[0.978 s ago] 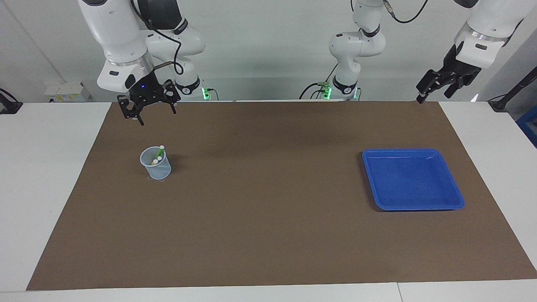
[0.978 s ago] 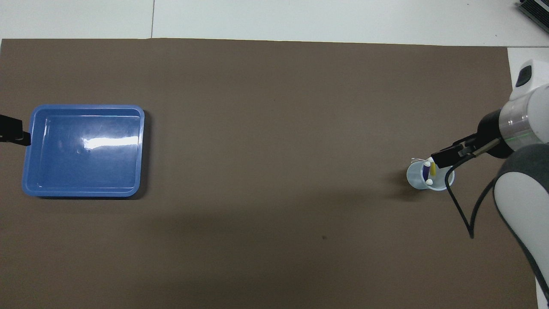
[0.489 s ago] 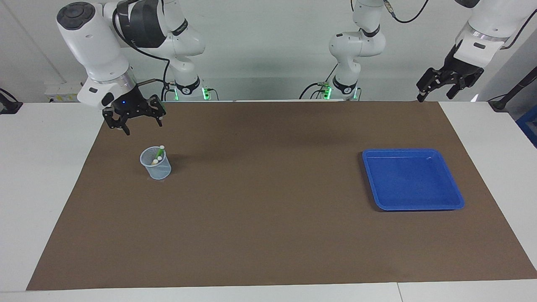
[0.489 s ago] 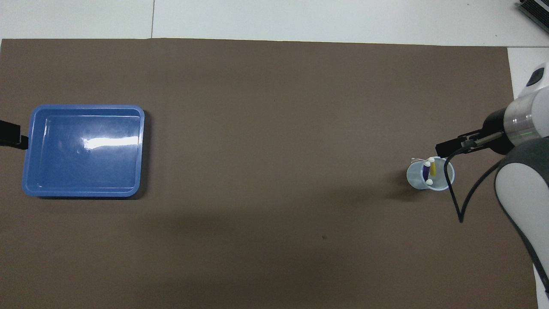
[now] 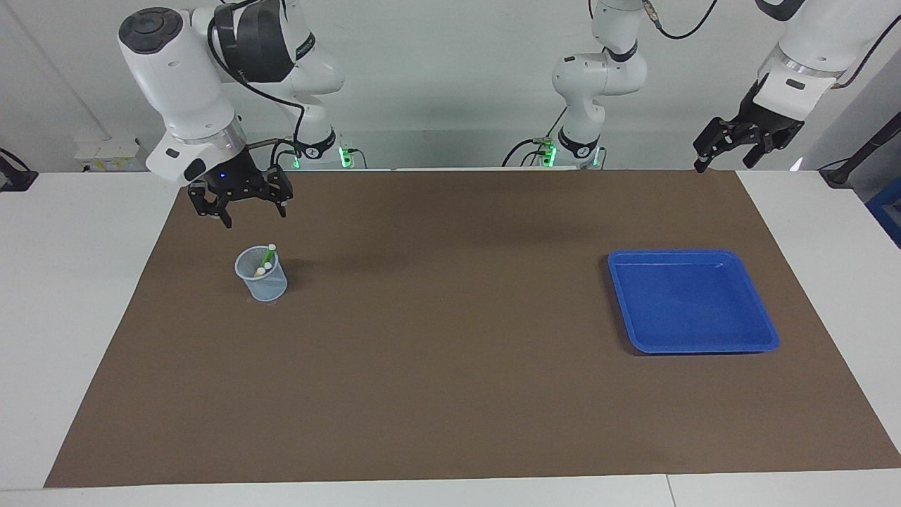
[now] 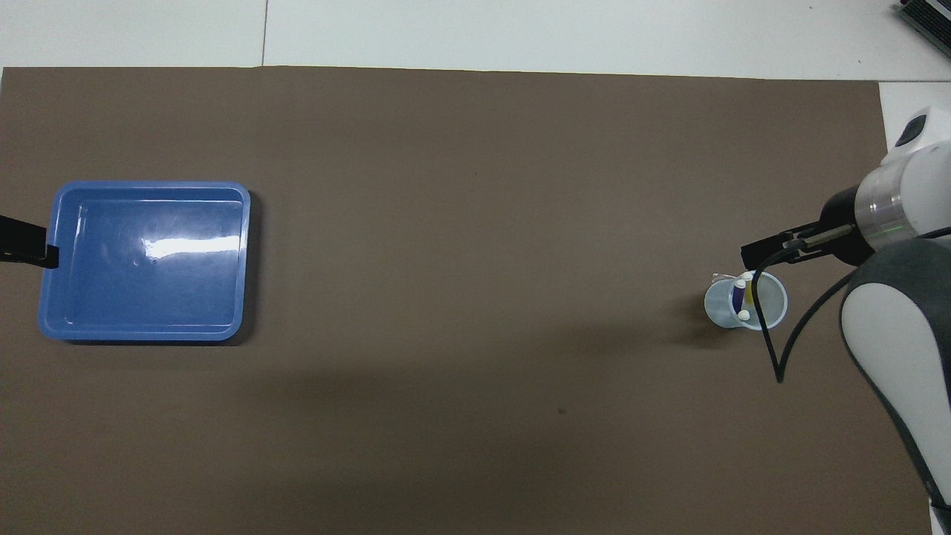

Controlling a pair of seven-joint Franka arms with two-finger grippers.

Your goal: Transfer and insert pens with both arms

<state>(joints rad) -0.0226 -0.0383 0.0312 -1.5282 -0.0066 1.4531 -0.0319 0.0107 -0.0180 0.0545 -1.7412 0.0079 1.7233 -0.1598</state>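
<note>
Right gripper: jaws spread wide, nothing held. It is parked in the air over the brown mat, just beside the cup and on its robot-ward edge. Over the last second it has barely moved sideways and has come down slightly.

Left gripper: jaws also wide, empty, raised over the mat's edge at the left arm's end; it has stayed at much the same height. The left arm is waiting.

All three pens are seen standing in the clear cup, cap ends up: green pen, purple pen, yellow pen. The cup sits toward the right arm's end, well apart from the blue tray at the left arm's end. The tray holds nothing.

Judgement: insertion looks complete. The recent motion reads as settling, not a new approach. No pens are left to be transferred.
</note>
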